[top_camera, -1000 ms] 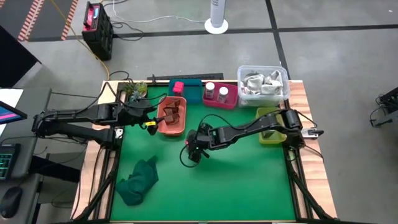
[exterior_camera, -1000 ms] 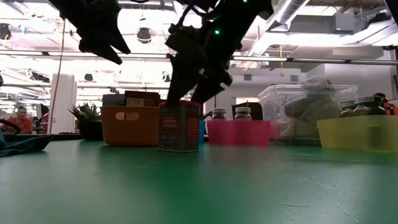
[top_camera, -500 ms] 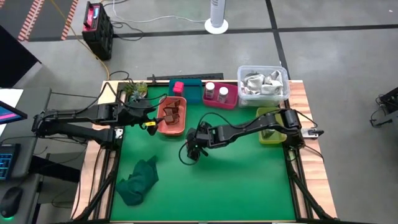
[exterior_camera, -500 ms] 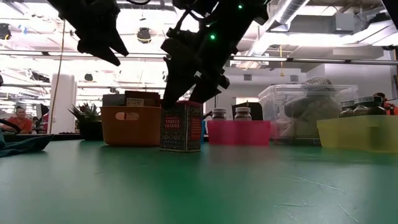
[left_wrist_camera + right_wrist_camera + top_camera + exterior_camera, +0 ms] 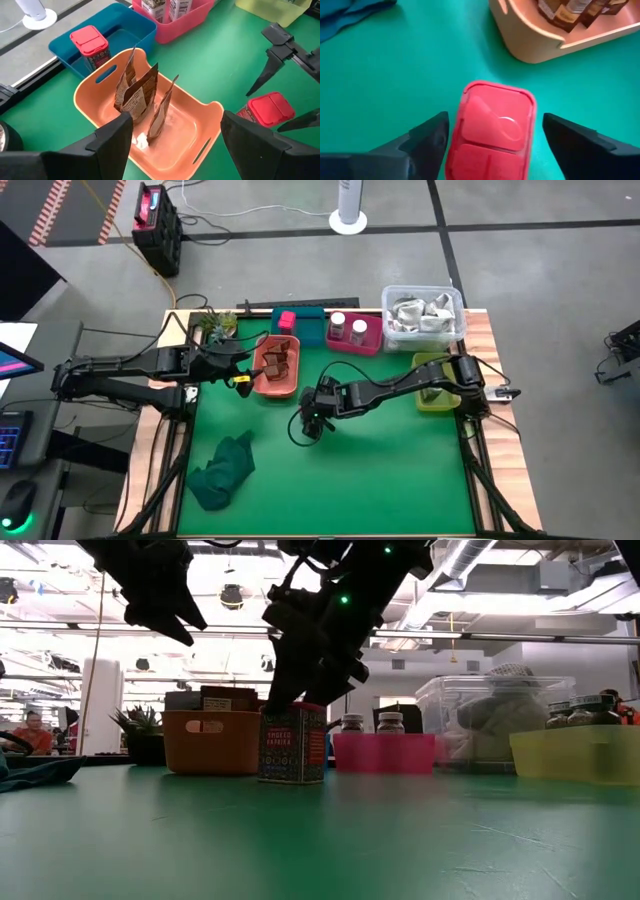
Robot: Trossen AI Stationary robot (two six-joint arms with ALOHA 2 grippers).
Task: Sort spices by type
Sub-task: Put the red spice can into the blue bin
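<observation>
Change: over the last second the right gripper (image 5: 495, 120) has drawn its fingers (image 5: 427, 137) in a little around the red-lidded tin (image 5: 292, 745). The low view shows the tin turned slightly on the spot, so a different face of its label now looks outward.
Right fingers: apart, one on each side of the red lid, with green mat (image 5: 400, 470) showing in the gap on both sides. They straddle the tin but do not yet grip it.
Tin: upright on the mat, directly between and below the right fingers, out in the open ahead of the orange bin (image 5: 90, 85).
Meaning for the task: judging by the narrowing, a grasp is starting. The slight turn suggests a finger may have brushed the tin, so the closing may need to be even on both sides if the tin is not to twist further.
Left gripper (image 5: 176, 117): it has held its place above the orange bin. Its fingers are spread wide and empty, and the brown pouches (image 5: 137, 95) stand just ahead of them.
Likely destination: the blue bin (image 5: 125, 20) beyond the left fingers already holds a matching tin (image 5: 90, 42) (same red lid), so this one probably belongs there.
Already sorted: the pouches are in the orange bin, and the white-topped jars (image 5: 345, 327) are in the pink bin (image 5: 372, 345).
Left to do: grip, lift and carry the tin across to the blue bin.
</observation>
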